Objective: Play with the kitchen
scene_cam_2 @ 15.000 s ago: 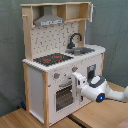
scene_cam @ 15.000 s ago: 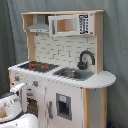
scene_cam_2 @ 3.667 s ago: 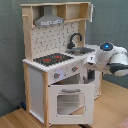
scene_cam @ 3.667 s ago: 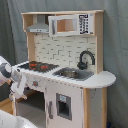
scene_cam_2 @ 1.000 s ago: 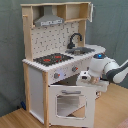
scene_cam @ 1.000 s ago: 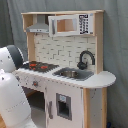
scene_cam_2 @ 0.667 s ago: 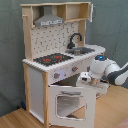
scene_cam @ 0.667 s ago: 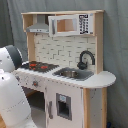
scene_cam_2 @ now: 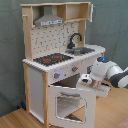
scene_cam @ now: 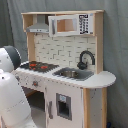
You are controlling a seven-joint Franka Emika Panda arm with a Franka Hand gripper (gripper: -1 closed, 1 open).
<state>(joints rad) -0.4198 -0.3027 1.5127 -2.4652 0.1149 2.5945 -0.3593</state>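
A staged test space, such as a lab or studio, is suggested rather than a home. A plain grey curtain [scene_cam: 117, 45] is hung as a backdrop behind the kitchen [scene_cam: 65, 70] in both exterior views, and no household furniture is seen around it. The kitchen itself is a toy, with a hob [scene_cam_2: 52, 59], faucet [scene_cam_2: 75, 39], hood [scene_cam_2: 48, 20] and windowed oven door [scene_cam_2: 70, 105]. It is set on a wood surface [scene_cam_2: 15, 120], and a white robot arm [scene_cam_2: 112, 72] is placed beside it.
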